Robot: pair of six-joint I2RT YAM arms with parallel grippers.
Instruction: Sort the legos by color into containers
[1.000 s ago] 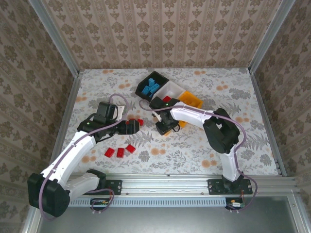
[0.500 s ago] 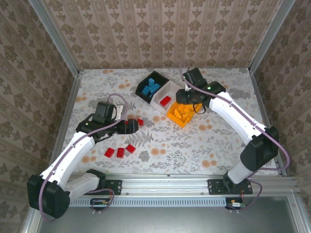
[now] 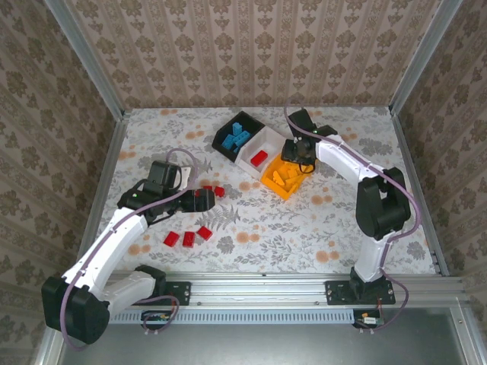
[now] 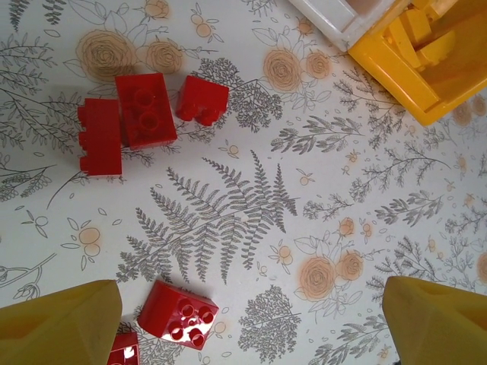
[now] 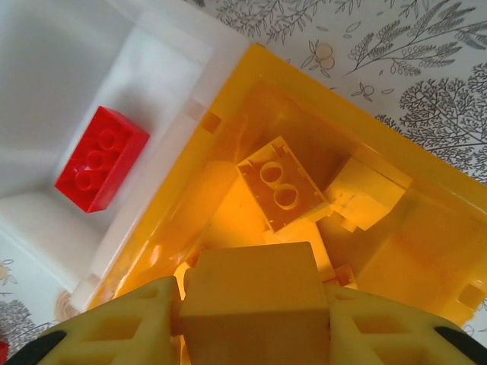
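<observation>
The right fingers (image 5: 114, 327) pinch an orange brick (image 5: 251, 293), apparently just above the orange bin (image 5: 342, 114). The left fingers (image 4: 61, 323) gape wide over loose red bricks (image 4: 144, 110) on the worktop (image 4: 319, 190).

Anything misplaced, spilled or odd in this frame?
Nothing stands out. Blue bricks lie in the black bin, one red brick in the white bin, orange bricks in the orange bin, above which the right gripper holds another. Loose red bricks on the table are simply unsorted.

Right claw (image 5: 251, 328) gripping orange brick (image 5: 251, 293) above orange bin (image 5: 380, 138), red brick (image 5: 100, 159) in white bin (image 5: 68, 68)
</observation>
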